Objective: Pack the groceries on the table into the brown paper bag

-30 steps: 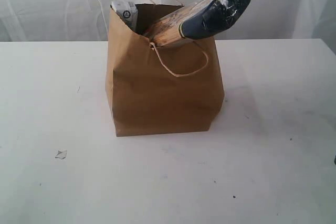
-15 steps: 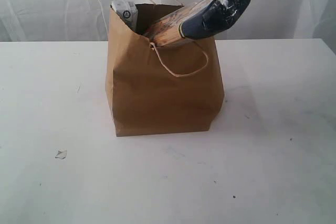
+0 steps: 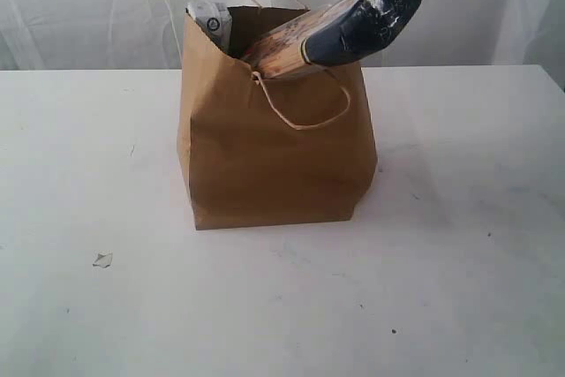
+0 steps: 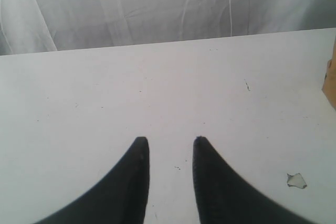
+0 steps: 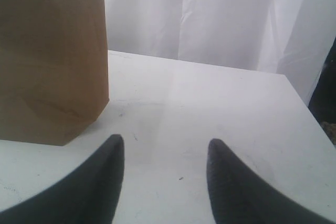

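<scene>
Far left: left gripper [image 4: 169, 140], jaws apart, nothing between them, over the table [image 3: 79, 156]. Near-left, a pale scrap [image 3: 102, 260]; litter, I judge, not a grocery. Centre: brown paper bag [image 3: 274, 165] upright, a pale packet corner [image 3: 210, 17] at its left lip, the long navy-tan packet [image 3: 353, 28] jutting out rightward. Right of the bag: right gripper [image 5: 165, 140], jaws apart, empty. Nothing has shifted over the last second. No groceries lie out; packing looks finished.
</scene>
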### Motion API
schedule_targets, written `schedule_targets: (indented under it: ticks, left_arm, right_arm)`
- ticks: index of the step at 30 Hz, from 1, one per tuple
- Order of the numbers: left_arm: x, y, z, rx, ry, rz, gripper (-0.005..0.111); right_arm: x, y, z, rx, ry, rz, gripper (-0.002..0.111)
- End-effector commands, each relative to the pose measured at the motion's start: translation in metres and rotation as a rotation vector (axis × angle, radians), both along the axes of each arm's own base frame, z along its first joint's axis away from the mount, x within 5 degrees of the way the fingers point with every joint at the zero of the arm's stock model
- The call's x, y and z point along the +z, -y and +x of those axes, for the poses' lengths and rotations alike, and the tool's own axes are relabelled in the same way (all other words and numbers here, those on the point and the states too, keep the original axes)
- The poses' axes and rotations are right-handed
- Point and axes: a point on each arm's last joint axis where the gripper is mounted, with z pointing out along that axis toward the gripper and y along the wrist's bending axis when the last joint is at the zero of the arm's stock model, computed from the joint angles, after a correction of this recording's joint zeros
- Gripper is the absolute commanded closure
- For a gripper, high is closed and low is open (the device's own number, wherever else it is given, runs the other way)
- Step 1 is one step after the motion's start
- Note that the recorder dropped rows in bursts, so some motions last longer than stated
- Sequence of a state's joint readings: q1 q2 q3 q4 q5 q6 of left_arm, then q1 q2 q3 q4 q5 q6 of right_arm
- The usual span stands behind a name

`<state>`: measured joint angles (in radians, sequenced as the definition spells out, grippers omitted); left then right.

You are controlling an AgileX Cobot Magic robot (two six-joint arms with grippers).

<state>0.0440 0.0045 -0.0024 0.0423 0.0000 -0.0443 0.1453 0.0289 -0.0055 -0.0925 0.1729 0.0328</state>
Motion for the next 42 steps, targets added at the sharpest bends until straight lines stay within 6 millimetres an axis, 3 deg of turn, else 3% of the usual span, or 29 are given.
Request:
schedule_targets:
  ticks: [1, 9, 15, 20, 33, 35, 37, 42]
  left_arm:
    - [-0.001, 0.000, 0.000, 0.004, 0.003, -0.010, 0.072]
    - [-0.014, 0.002, -0.003, -0.006, -0.150, -0.051, 0.072]
    - [-0.013, 0.008, -0.003, -0.037, -0.134, -0.274, 0.072]
    - [-0.009, 0.005, -0.002, -0.019, -0.091, -0.182, 0.072]
    - [-0.004, 0.003, -0.001, -0.011, -0.036, -0.161, 0.072]
    - [-0.003, 0.003, -0.001, -0.009, -0.025, -0.161, 0.078]
    - [-0.003, 0.003, 0.000, -0.008, -0.017, -0.165, 0.106]
    - [-0.002, 0.003, 0.000, -0.008, -0.013, -0.159, 0.106]
  right_arm:
    - [-0.001, 0.001, 0.000, -0.006, 0.005, -0.011, 0.062]
    - [-0.001, 0.001, 0.000, -0.006, 0.005, -0.011, 0.062]
    - [-0.001, 0.001, 0.000, -0.006, 0.005, -0.011, 0.062]
    - [-0.001, 0.001, 0.000, -0.006, 0.005, -0.011, 0.062]
    - [-0.001, 0.001, 0.000, -0.006, 0.005, -0.011, 0.062]
    - [-0.001, 0.001, 0.000, -0.006, 0.005, -0.011, 0.062]
    - [-0.001, 0.001, 0.000, -0.006, 0.005, -0.011, 0.062]
    - [-0.001, 0.001, 0.000, -0.006, 0.005, -0.011, 0.062]
